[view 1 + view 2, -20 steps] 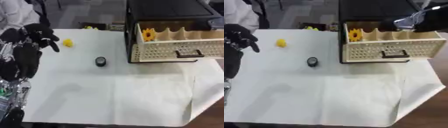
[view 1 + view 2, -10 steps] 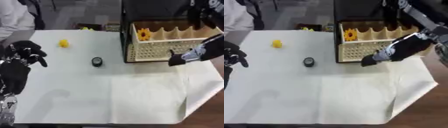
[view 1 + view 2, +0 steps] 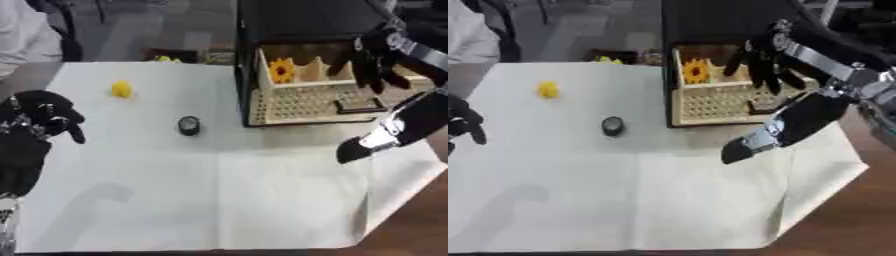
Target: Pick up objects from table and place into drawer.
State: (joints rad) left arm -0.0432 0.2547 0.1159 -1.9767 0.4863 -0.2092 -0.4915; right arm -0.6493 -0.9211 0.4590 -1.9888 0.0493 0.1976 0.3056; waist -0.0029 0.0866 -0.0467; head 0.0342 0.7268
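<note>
A small yellow object [image 3: 122, 89] lies at the far left of the white cloth. A black round object [image 3: 189, 125] sits mid-table, left of the drawer. The beige perforated drawer [image 3: 306, 102] stands pulled out of a black cabinet [image 3: 297, 20], with a yellow flower-shaped thing [image 3: 282, 70] in its left compartment. My right hand [image 3: 761, 57] hangs open above the drawer's front, fingers pointing down, holding nothing. Its thumb reaches low over the cloth in front of the drawer. My left hand [image 3: 39, 117] is at the left edge, fingers curled, empty.
The cloth [image 3: 219, 200] covers the table, and its right corner [image 3: 402, 175] droops off the edge. A bit of yellow [image 3: 162, 59] lies past the far edge. A person in white [image 3: 22, 35] stands at the top left.
My right arm has swung in from the right, and its hand has come over the drawer front. My left hand has sunk toward the left edge. The camera has shifted.
</note>
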